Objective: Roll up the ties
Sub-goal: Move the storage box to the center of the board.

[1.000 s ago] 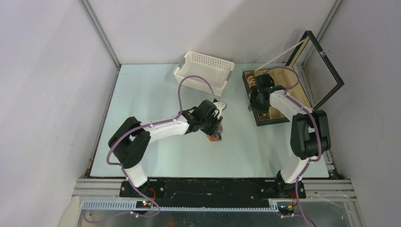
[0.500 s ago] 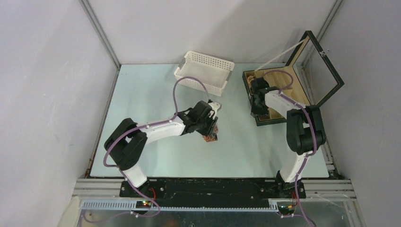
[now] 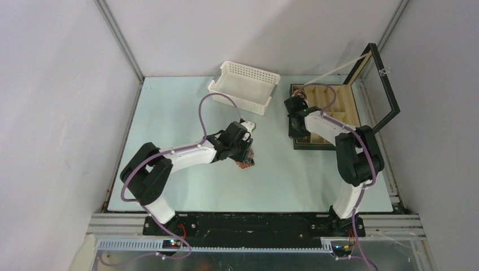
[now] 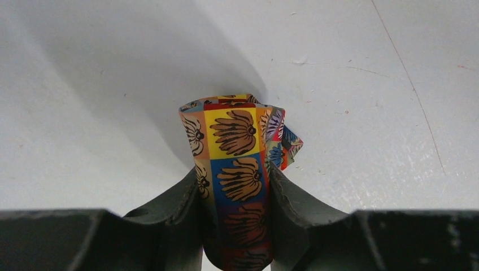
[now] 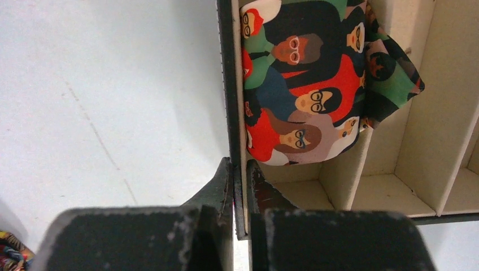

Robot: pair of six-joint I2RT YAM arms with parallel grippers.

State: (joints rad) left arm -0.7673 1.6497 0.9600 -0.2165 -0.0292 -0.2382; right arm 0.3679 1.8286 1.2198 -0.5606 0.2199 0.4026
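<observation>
Fabric first: the left gripper (image 4: 234, 183) is clamped on a rolled tie (image 4: 237, 132), soft printed cloth in a grid of yellow, blue, red and orange squares, each with a brown fan-shaped flower. Matte black fingers (image 4: 181, 209), rough at the edges, press it from both sides. The roll is loose and creased, and a folded flap pokes out on the right just past the fingertips. Its long axis runs with the fingers, straight out from the palm. The free end points away from the wrist toward the table (image 4: 367, 84); whether it touches cannot be told.

Over to the right gripper (image 5: 240, 169): its jaws are pinched tight on the thin black side wall of the box (image 5: 227, 68), one finger outside and one inside. Pale, smooth dividers (image 5: 345, 175) split the box into rectangular compartments. In the corner compartment just beyond the inner fingertip sits a second tie (image 5: 299, 96), bundled up and printed with cartoon faces in glasses on red, green, black and tan. Its long axis cannot be read from the bundle.

Underneath, the table is a pale, smooth sheet, lightly scratched and speckled. From above, plain grey walls (image 3: 56, 84) close in three sides, with metal posts (image 3: 118, 39) in the back corners. A white plastic basket (image 3: 244, 84) with rows of holes sits beyond the left gripper, well apart from it. The box's glass lid (image 3: 386, 72) stands open in its black frame, on the far side of the box from the right gripper.
</observation>
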